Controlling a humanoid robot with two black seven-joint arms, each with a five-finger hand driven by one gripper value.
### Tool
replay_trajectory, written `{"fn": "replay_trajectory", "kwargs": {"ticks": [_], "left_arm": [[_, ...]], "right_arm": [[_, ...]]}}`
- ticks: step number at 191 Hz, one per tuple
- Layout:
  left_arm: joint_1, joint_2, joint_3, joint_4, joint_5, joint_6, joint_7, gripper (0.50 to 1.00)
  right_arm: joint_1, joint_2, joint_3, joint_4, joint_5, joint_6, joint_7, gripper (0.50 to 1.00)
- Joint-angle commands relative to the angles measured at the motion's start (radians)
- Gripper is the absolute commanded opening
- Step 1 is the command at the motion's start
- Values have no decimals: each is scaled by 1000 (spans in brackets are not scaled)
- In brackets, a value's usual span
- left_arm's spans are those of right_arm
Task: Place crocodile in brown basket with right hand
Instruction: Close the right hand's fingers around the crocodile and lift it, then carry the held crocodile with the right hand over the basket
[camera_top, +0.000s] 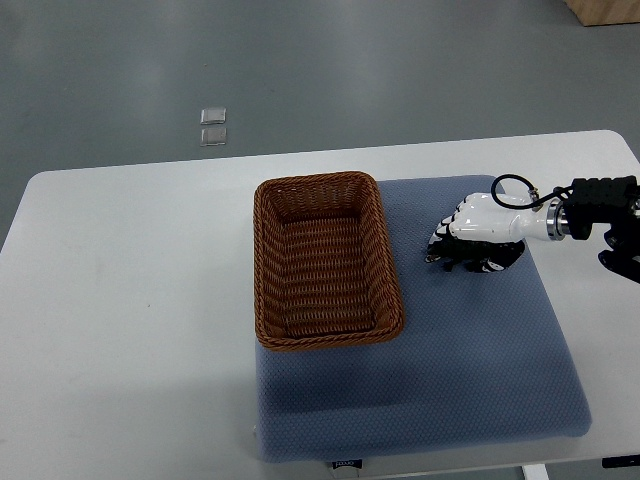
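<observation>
Covering crocodile (492, 263) on blue mat (450, 380), right hand (478, 222), brown basket (263, 262) nearby

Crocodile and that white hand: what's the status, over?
Right hand down over crocodile on blue mat, grip unconfirmed. Brown basket empty, to the crocodile's left. Nothing between them. Left hand not in view.

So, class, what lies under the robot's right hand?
A dark toy, probably the crocodile, pokes out beneath the right hand, on the blue mat. The hand covers most of it, so its shape is unclear.
</observation>
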Motion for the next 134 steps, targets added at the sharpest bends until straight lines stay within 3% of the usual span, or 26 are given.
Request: {"fn": "replay_trajectory", "kwargs": {"ticks": [1, 134], "left_arm": [[0, 0, 1, 0, 1, 0, 0, 1000], [0, 0, -1, 0, 1, 0, 0, 1000]], "right_arm": [[1, -2, 8, 0, 2, -1, 0, 549], [84, 9, 24, 0, 18, 9, 0, 558]]}}
